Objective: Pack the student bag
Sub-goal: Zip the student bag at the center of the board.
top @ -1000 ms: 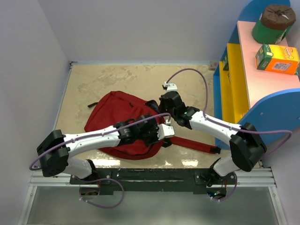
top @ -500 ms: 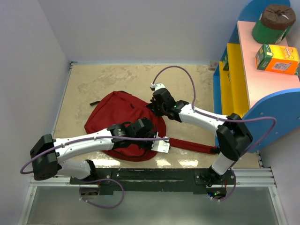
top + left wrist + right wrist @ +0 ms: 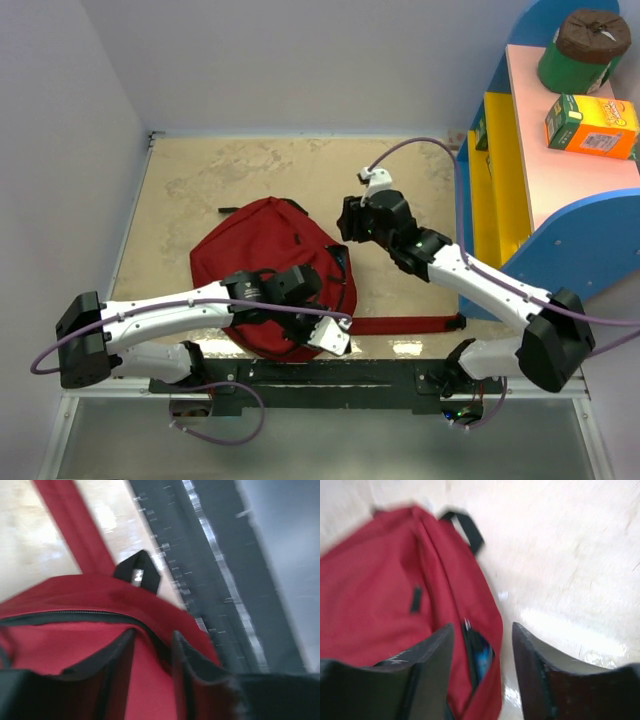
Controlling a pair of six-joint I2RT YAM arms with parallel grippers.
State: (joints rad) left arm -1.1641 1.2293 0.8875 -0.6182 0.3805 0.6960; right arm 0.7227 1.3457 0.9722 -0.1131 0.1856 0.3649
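- The student bag [image 3: 260, 250] lies flat on the table [image 3: 200, 170]. Its long axis runs from the far left to the near right, and one red strap [image 3: 400, 324] trails off to the right along the near edge.
- The left gripper [image 3: 152, 635] sits right over the bag's near end with its fingers apart. Red fabric and a black zipper line fill the gap below the tips, and I see no fold pinched between them (the view is blurred, so light contact cannot be ruled out).
- The right gripper [image 3: 482, 627] has its fingers spread wide and empty. It hovers well above the bag's right-hand edge, clear of the fabric.
- The zipper mouth [image 3: 470, 640] lies just ahead of and below the right fingers. It falls inside their gap, nearer the left-hand finger in the wrist view.
- The slit runs along the way those fingers point, not across it, and something blue [image 3: 482, 661] shows inside.
- My reading is that the right arm is the nearer one to the mouth. The left arm, over the panel on the near side of the slit, looks better placed to steady the fabric.
- Any reach into or along the opening would go forward and down from the right fingers.
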